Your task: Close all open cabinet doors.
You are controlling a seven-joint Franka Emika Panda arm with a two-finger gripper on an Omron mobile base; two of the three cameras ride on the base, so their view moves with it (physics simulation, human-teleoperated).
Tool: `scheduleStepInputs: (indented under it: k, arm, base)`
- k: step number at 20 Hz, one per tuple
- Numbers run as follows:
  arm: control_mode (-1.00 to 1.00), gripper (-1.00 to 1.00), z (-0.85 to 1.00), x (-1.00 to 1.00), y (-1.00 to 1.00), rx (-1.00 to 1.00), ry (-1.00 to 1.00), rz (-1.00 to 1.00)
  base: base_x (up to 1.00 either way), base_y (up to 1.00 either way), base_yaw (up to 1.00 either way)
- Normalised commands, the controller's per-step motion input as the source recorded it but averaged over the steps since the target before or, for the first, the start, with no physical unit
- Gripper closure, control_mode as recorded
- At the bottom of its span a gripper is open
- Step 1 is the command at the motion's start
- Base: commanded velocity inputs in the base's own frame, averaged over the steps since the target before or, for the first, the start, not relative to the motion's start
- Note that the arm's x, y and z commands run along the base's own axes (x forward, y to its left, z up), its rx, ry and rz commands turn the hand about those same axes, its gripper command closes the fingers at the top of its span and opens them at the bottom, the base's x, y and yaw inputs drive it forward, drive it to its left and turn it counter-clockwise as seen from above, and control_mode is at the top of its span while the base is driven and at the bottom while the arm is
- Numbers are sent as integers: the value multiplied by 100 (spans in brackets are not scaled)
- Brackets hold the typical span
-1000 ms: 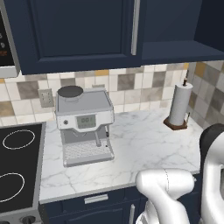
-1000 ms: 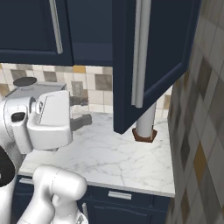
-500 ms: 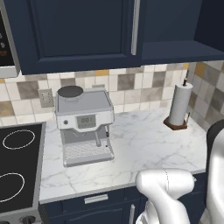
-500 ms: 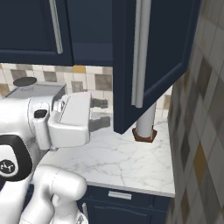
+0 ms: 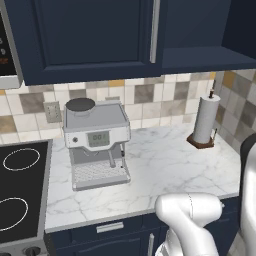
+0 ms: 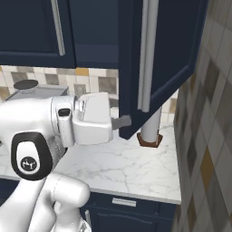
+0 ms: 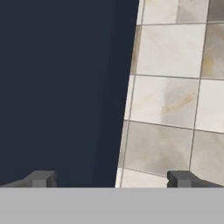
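Cabinet door [image 6: 163, 54] ajar over paper-towel roll [image 5: 205, 121]; claw [image 7: 111, 178] released, prob. near door edge.

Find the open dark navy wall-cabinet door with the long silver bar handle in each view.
Left base view: the open dark navy wall-cabinet door is out of view.
Right base view: upper centre to right, handle side towards the camera.
Hand view: the dark panel across the left half.
Shared landmark: the beige-and-grey tiled wall.
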Motion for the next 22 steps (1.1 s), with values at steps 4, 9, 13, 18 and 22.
scheduleStepInputs:
  k: [4,9,13,18,22]
  arm:
    - [-100,-100,-3,20,-20,2,0,0]
    - [-100,-100,-1,25,-10,7,0,5]
    - [-100,-100,0,31,-1,15,0,16]
    - [-100,-100,0,39,0,19,-3,26]
    - [-100,-100,0,43,9,19,-5,28]
  base:
    - [0,0,0]
    - [0,0,0]
    - [0,0,0]
    - [0,0,0]
    - [0,0,0]
